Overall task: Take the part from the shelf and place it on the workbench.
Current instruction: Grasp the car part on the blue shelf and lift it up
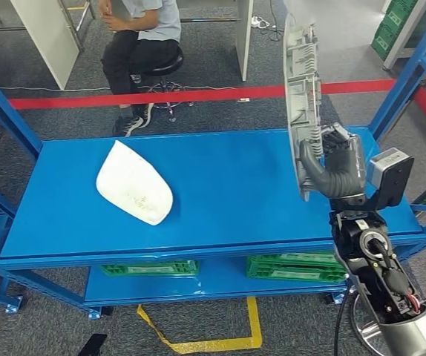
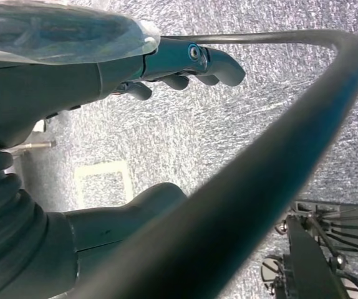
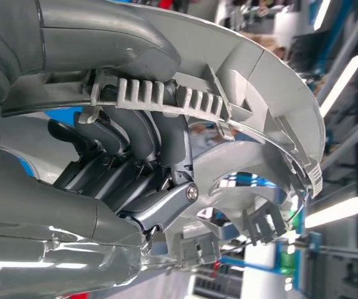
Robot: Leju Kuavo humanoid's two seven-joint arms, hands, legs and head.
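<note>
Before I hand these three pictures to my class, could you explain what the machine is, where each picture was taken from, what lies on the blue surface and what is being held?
This is a humanoid robot with two arms, each ending in a many-fingered hand. The wide picture comes from a camera high on its body, looking down at a blue metal workbench. A white curved plastic shell lies on it. The right hand grips a grey ribbed plastic part, held upright above the bench's right end. The right wrist camera shows this close up, dark fingers wrapped around the part. The left wrist camera looks down at grey carpet; the left hand there holds nothing. A person sits on a stool beyond the bench.
</note>
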